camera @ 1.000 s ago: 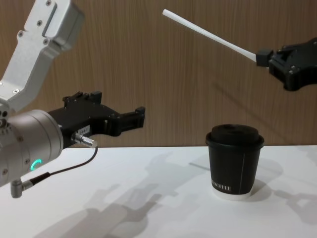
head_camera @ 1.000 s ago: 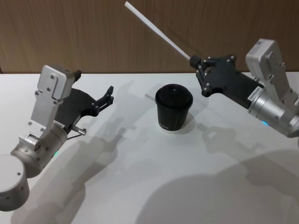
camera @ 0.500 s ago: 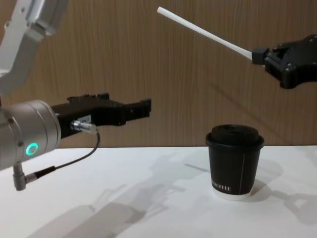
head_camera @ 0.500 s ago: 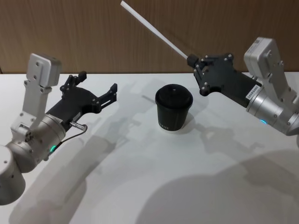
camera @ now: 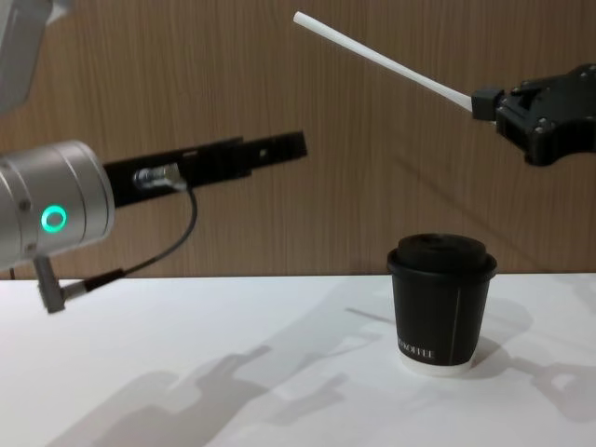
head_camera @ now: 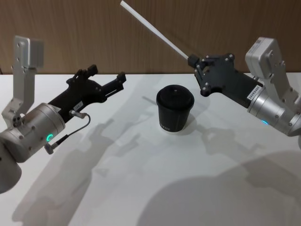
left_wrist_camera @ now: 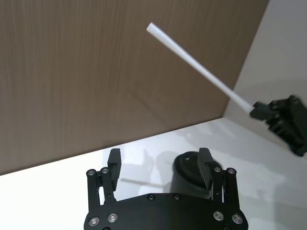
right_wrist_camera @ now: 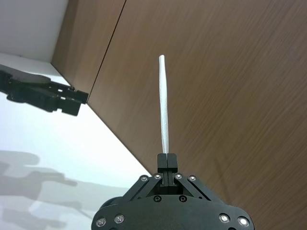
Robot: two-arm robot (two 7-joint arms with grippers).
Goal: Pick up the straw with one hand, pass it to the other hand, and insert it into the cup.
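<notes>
Handover judged in hand: the white straw (head_camera: 155, 29) is pinched at its right end by the right gripper (head_camera: 192, 60), slanted up-left above the lidded black cup (head_camera: 175, 109) on the table (head_camera: 141, 165), while the left gripper (head_camera: 109, 74), spread wide and empty, is seen at left, so its approach to the unobstructed shaft is called for.

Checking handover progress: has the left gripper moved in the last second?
Yes. The left gripper has risen and reached rightward, closer to the cup and straw.

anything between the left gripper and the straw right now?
Nothing. In the chest view the left gripper and the straw, held by the right gripper, have just air between them, wood wall behind.
</notes>
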